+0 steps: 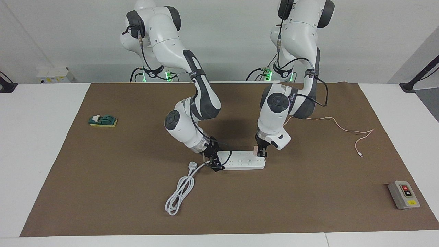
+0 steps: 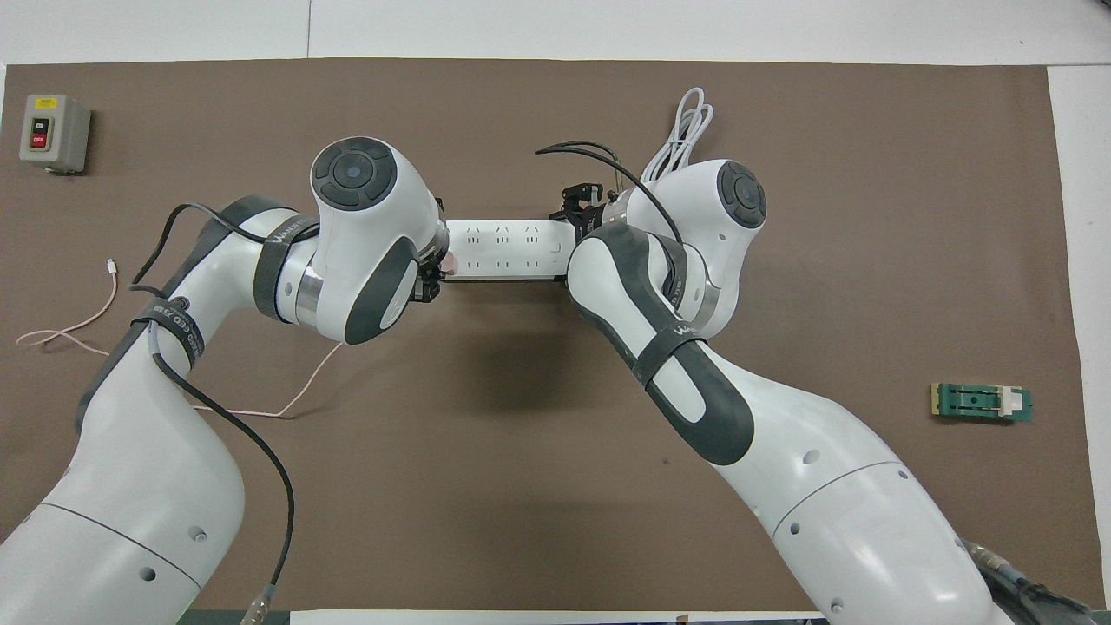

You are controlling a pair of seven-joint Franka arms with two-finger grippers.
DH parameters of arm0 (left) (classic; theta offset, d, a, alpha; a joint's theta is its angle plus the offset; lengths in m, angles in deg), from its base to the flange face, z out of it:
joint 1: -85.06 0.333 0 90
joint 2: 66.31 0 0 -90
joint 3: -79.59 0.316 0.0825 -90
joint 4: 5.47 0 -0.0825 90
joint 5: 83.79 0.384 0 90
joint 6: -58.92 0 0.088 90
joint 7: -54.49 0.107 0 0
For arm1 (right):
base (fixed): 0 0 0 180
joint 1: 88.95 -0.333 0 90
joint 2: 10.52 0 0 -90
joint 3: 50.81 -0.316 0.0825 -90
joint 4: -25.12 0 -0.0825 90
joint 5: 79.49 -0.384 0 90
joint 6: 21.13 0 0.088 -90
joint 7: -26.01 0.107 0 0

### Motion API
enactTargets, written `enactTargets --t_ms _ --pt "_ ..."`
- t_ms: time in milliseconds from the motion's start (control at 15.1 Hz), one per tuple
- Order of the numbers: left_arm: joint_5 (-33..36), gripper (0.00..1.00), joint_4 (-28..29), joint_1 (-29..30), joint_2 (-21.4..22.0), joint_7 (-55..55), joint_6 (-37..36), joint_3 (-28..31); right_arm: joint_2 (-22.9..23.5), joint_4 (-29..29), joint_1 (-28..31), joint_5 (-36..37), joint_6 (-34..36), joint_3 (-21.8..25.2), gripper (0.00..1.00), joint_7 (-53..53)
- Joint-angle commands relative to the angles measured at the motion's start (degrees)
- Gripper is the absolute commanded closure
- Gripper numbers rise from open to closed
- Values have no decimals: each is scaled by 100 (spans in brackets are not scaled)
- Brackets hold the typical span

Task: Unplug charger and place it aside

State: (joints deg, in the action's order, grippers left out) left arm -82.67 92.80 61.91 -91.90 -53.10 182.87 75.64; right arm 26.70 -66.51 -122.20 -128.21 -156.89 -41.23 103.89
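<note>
Two Franka arms work over a brown mat (image 1: 308, 206) that covers most of the white table (image 1: 34, 154), midway through pulling a charger from a power strip. Judged from this moment, the job has barely passed its first step: the plug is gripped but not yet drawn out, and the lift and the setting aside remain to be done.

The white power strip (image 1: 241, 161) lies near the middle of the mat, well clear of every edge, its thick white cord (image 1: 180, 192) coiled toward the mat's edge farthest from the robots. The right gripper (image 1: 213, 164) is down on the strip's cord end and appears to be about to steady it; whether its fingers are open or closed cannot be told.

At the strip's other end, the one toward the left arm, the left gripper (image 1: 262, 153) stands upright with its fingertips closed on the charger (image 1: 255, 149), a small pale pink cube seated in the last socket on the side nearer the robots. Only a sliver of pink shows beside the fingers, which come straight down onto it. The overhead view shows the same pink corner (image 2: 450, 259) peeping from under the left wrist.

The charger's thin pink cable (image 1: 343, 128) trails off toward the left arm's end of the mat, its tiny connector (image 1: 359, 155) lying loose there.
</note>
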Motion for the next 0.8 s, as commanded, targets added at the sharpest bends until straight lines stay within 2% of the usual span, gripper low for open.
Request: enactTargets --t_ms 0,66,465,730 --pt "73 100 237 -58 125 -43 120 44 198 269 74 -208 -144 -52 87 -221" --pt "73 100 237 -58 125 -43 112 44 207 278 82 -208 -127 -52 100 -221" --pt "73 100 210 -49 125 -8 85 52 216 269 74 -226 -162 -52 100 -265" --pt "73 100 123 -40 143 1 -195 52 216 269 82 -226 -170 -52 100 -265"
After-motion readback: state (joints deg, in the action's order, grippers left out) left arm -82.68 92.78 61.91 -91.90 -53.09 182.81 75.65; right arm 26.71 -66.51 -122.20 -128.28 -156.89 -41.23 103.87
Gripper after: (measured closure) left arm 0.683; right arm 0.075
